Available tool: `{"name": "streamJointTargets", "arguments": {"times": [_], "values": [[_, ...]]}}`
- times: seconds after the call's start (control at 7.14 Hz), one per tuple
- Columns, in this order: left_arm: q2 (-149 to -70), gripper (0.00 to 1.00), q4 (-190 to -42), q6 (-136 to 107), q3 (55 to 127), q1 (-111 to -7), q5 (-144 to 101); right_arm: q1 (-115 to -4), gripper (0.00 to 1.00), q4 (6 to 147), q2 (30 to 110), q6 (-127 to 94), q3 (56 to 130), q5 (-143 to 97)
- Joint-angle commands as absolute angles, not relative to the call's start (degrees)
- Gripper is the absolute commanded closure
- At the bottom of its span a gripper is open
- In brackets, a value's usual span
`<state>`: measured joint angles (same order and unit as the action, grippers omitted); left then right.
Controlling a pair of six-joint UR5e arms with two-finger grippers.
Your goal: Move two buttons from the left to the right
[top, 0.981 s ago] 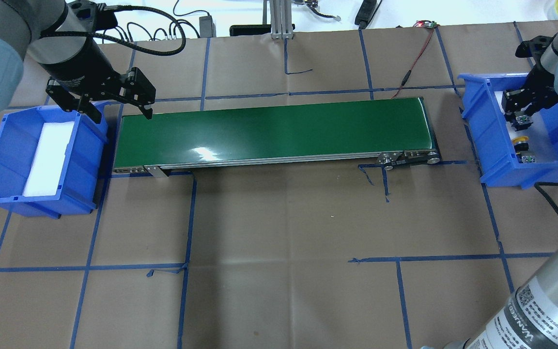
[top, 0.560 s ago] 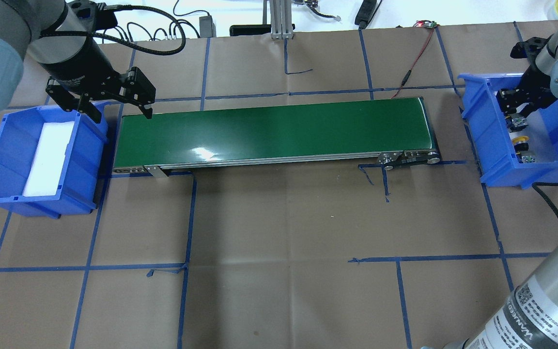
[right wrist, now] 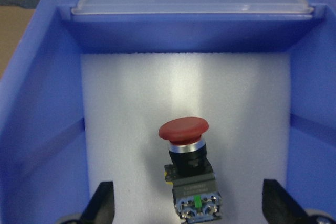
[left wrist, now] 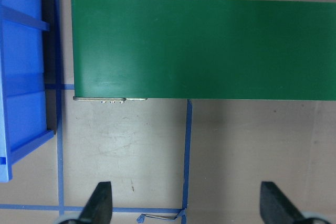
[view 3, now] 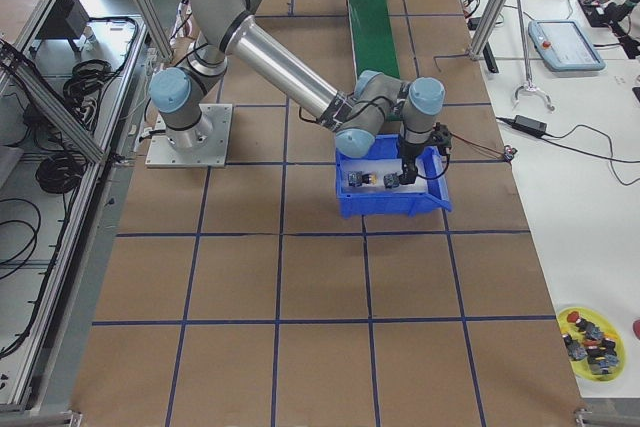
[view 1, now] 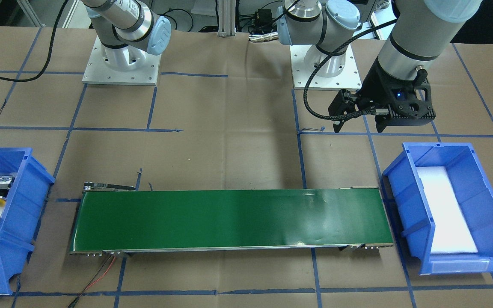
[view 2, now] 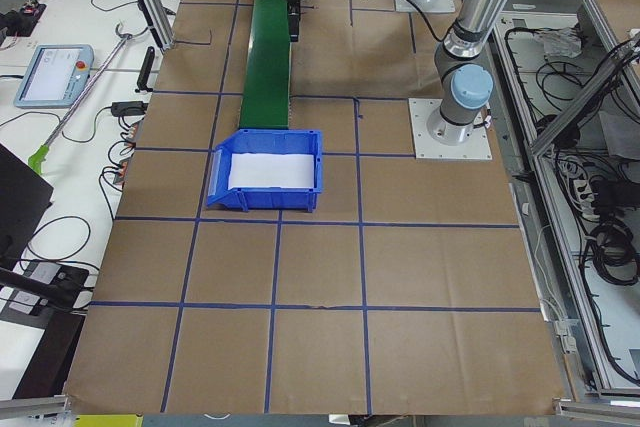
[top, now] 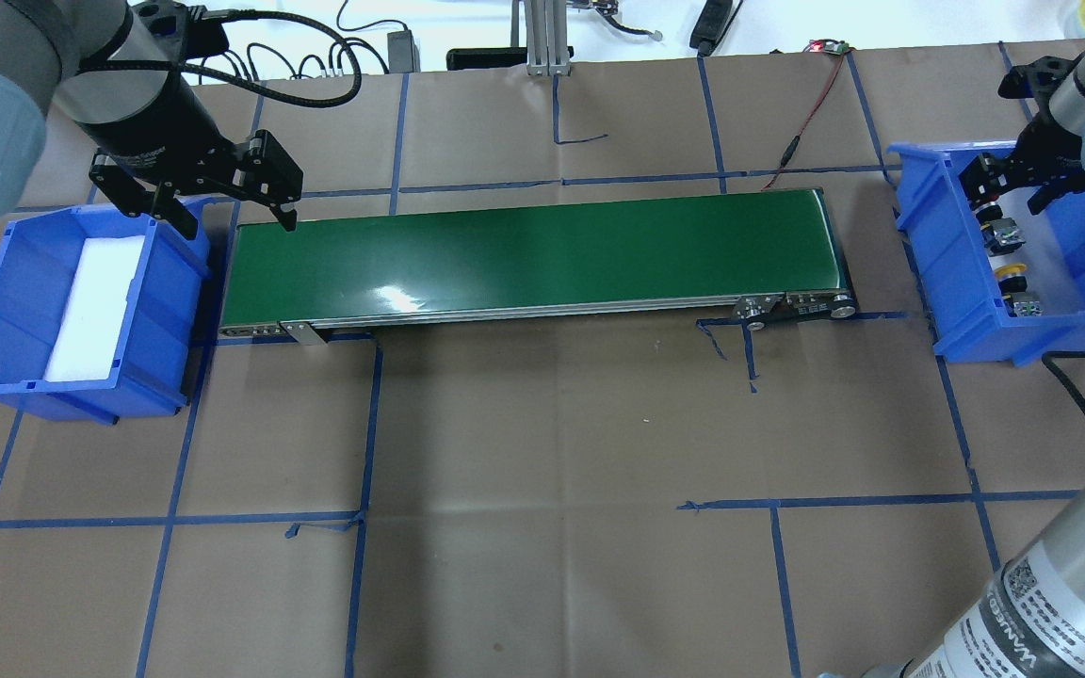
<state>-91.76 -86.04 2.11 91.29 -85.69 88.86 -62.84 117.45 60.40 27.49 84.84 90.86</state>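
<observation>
Blue plastic walls of the right bin (top: 938, 282) framed what I saw beneath the right fingers (right wrist: 102, 205). Those fingers were spread wide and clamped nothing. The red button (right wrist: 184, 128) lay on the white foam (right wrist: 121, 129) under the gap between them, touching neither one. Its red cap sat ahead of the fingertips, pointing toward the bin's end wall, while its terminal block lay about level with the fingertips. From overhead I found the yellow button (top: 1011, 276) in the same bin, just beside the red one's block and outside the fingers' span, on the side nearer the robot's base.

I saw the left fingers (left wrist: 100, 203) parted just as widely, with nothing gripped. They hung over the brown paper of the desk (left wrist: 236, 150). The end of the green conveyor belt (left wrist: 210, 45) lay ahead of their fingertips, and the left bin (left wrist: 21, 77) stood off beyond one finger, just beside the belt's end. Overhead, that bin showed a white foam pad (top: 95, 301) on its floor, well apart from both buttons at the far end of the belt.
</observation>
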Motion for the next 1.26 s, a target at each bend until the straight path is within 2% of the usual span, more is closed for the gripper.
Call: {"name": "streamJointTargets", "arguments": {"times": [0.0,0.28,0.42,0.7,0.98,1.12], "values": [[-91.76,0.01,-86.04,2.11,91.32,-85.69,88.86,-62.84,0.01,108.95,67.38,27.07,83.94,91.14],[-91.76,0.01,-86.04,2.11,91.23,-85.69,88.86,-65.80,0.00,105.65,74.85,18.59,83.93,90.53],[-91.76,0.01,-86.04,2.11,91.23,-85.69,88.86,-71.05,0.00,105.73,77.23,15.33,84.02,90.79],[-91.76,0.01,-86.04,2.02,91.23,-85.69,88.86,-84.13,0.00,99.44,78.84,13.89,83.76,90.26],[-91.84,0.01,-86.04,1.93,91.32,-85.69,88.77,-91.38,0.00,98.09,80.40,-8.87,84.02,90.26],[-91.76,0.01,-86.04,1.93,91.23,-85.69,88.86,-93.67,0.00,97.82,82.25,-9.66,84.46,90.26]]}}
